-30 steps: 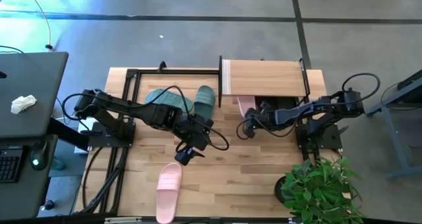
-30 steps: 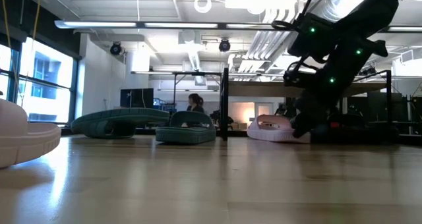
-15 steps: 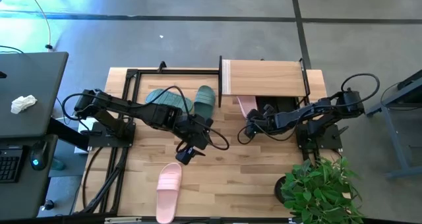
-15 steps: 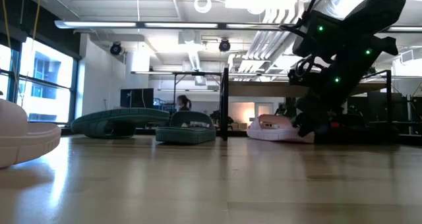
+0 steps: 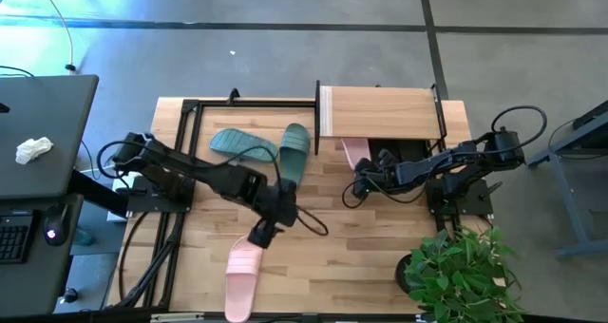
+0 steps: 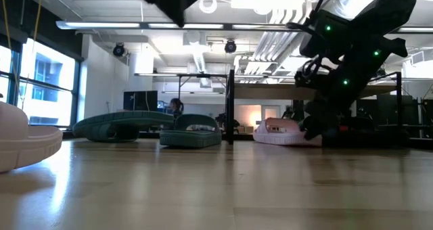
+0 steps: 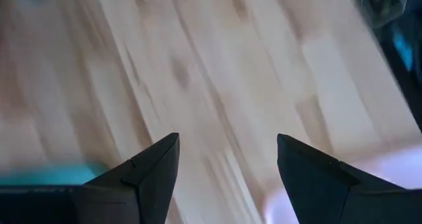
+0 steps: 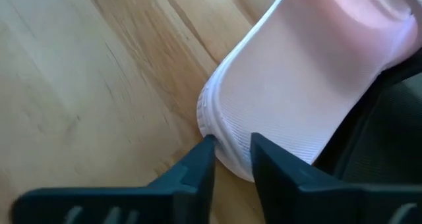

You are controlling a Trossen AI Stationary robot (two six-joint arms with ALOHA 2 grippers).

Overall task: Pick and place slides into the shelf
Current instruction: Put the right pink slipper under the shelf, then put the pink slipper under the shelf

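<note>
1. The shelf (image 5: pixel 380 112) stands at the table's (image 5: pixel 380 237) 1 o'clock edge.
2. The left arm stretches diagonally toward 5 o'clock; its left gripper (image 5: pixel 260 234) hangs spread wide and empty just above the heel of a pale pink slide (image 5: pixel 242 277), having sunk slightly over the last second.
3. The right arm reaches toward 9 o'clock, barely shifted; its right gripper (image 5: pixel 363 182), fingers nearly closed, touches the edge of the second pink slide (image 8: pixel 310 72) under the shelf.
4. Two teal slides (image 5: pixel 269 148) lie at 11 o'clock.
</note>
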